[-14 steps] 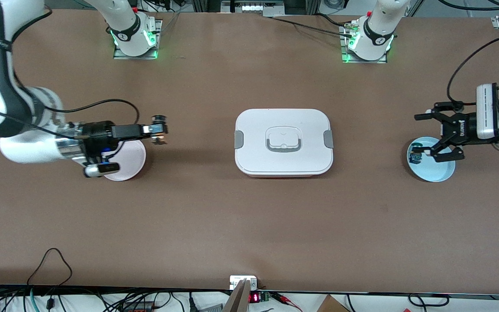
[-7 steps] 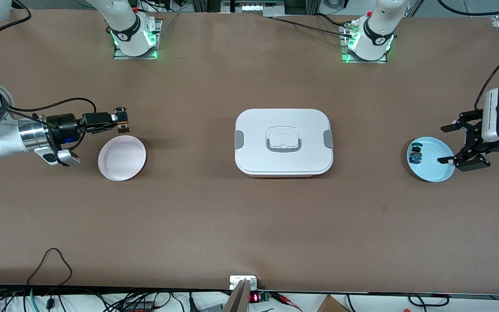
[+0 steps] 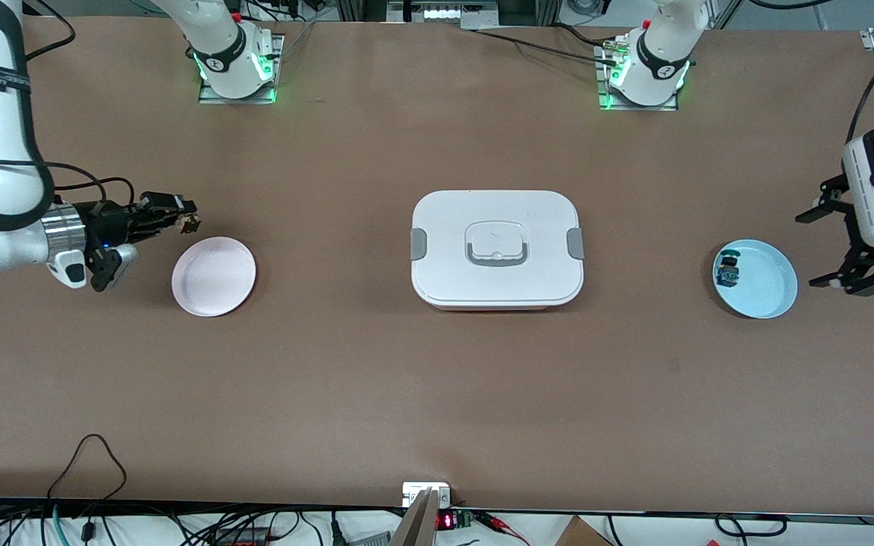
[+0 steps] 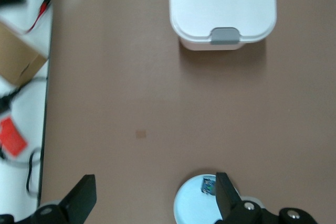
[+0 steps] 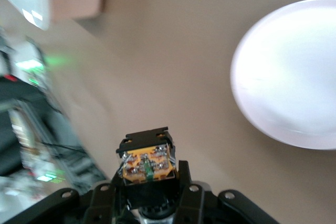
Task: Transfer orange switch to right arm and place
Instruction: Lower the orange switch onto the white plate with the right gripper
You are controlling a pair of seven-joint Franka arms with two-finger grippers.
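Blue plate [image 3: 765, 292] holding a blue-green switch [image 3: 727, 271]; pink plate [image 3: 213, 276] bare; lidded white box [image 3: 496, 249] mid-table. Orange switch [image 3: 191, 221] pinched in right gripper [image 3: 183, 216], now retreated from over the pink plate to beside it. Left gripper [image 3: 854, 250] spread, drawn off the blue plate.

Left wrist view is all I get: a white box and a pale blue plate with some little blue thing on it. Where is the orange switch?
Observer: The right claw is shut on the orange switch, in the air over bare table beside a pink plate.
Operator: Is anything on that pink plate?
Observer: Nothing shows on it.
Operator: And where is the claw whose camera I'm on?
Observer: The left claw hangs open beside the pale blue plate, at the left arm's end of the table.
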